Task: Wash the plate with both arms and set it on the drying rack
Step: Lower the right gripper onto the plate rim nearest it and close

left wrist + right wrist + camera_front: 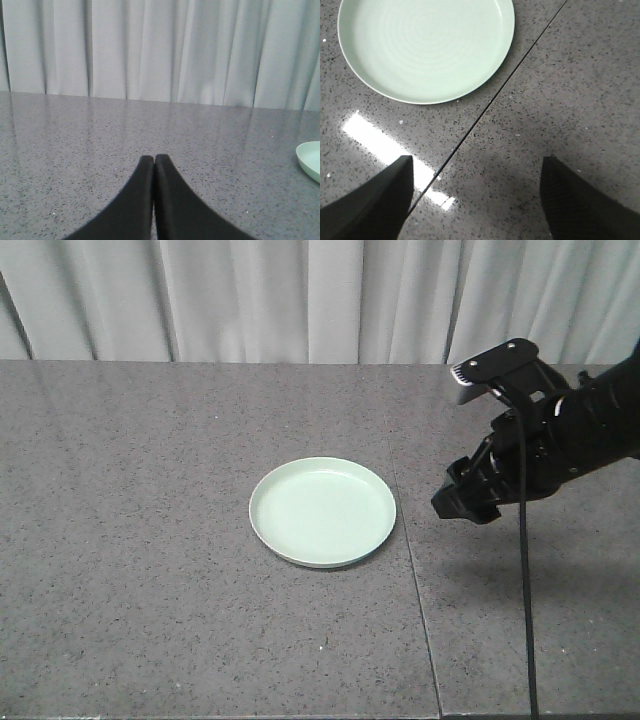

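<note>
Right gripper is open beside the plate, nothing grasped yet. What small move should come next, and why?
Probably ease the right gripper forward and down to the near rim of the plate. Its fingers are apart and empty, and the plate lies flat on the counter ahead of them, untouched. The left gripper is shut, with the plate off to its side, so the right looks better placed.

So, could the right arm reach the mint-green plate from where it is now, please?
Probably yes: the right gripper is open, and only bare countertop lies between it and the plate.
</note>
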